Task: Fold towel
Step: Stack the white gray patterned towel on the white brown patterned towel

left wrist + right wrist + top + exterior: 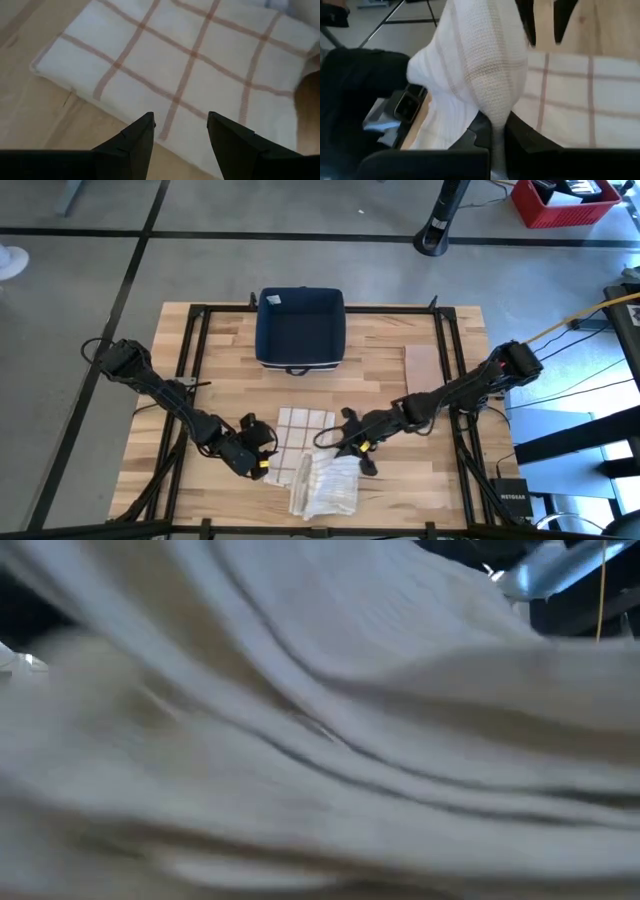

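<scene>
A white towel with thin brown checks [303, 430] lies partly flat on the wooden table. Its near part [325, 485] is bunched up by the table's front edge. In the low view the cloth [320, 740] fills most of the picture. My right gripper [332, 438] reaches in from the right and is shut on a gathered part of the towel [470, 65]. My left gripper [180, 132] stands open just over the flat part's left edge [100, 102], with nothing between its fingers. My right gripper pinches a gathered fold of the towel [496, 120] between its two fingers, several layers thick. The fingers come slanting down from the table's right side. The bunched cloth stands lifted beyond the fingers, while the towel's flat part [580, 95] stays on the table.
A dark blue tray [300, 330] sits at the table's far middle. A brownish sheet [422, 365] lies at the far right. Black frame bars [190, 360] run along the table's left and right sides. Bare wood shows left of the towel.
</scene>
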Motion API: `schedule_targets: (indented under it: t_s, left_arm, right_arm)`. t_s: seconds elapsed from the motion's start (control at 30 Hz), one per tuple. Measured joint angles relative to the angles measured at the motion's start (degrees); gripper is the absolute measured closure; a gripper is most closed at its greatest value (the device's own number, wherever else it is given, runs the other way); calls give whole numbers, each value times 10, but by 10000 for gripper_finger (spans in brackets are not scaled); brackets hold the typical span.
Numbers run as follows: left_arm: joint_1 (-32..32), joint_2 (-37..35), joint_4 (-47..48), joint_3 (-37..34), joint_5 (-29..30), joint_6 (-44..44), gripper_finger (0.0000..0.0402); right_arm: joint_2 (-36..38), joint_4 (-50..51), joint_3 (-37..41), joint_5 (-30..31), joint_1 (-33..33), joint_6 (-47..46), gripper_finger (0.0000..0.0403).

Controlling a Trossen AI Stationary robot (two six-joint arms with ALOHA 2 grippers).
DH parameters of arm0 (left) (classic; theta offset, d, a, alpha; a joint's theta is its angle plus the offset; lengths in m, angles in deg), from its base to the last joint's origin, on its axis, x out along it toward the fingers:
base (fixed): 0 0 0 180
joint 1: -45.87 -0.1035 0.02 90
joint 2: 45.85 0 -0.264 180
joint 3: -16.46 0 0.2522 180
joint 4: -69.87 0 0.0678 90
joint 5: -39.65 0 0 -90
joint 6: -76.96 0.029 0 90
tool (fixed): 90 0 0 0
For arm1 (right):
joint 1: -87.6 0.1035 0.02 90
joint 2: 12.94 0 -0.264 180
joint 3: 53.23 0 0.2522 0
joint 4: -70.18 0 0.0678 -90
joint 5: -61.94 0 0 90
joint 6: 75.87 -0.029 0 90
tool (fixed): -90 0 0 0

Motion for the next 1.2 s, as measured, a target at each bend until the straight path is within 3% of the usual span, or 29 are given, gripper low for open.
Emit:
schedule_targets:
  t_s: [0.23, 0.47, 1.0, 1.1, 1.2]
  left_arm:
    - [0, 0, 26, 0, 0, -17, 224]
    - [1, 0, 35, 0, 0, -16, 224]
    - [15, 0, 35, 0, -7, -19, 224]
    - [17, 0, 36, 0, -41, -26, 224]
    - [17, -3, 42, 0, -111, -46, 224]
  right_arm:
    - [-81, 11, -109, 11, -26, -24, 383]
    - [-141, 133, -202, 11, -77, -30, 379]
    - [-217, 150, -222, 8, -161, -19, 369]
    - [-235, 147, -222, 36, -163, -46, 344]
    - [-243, 139, -222, 51, -163, -59, 301]
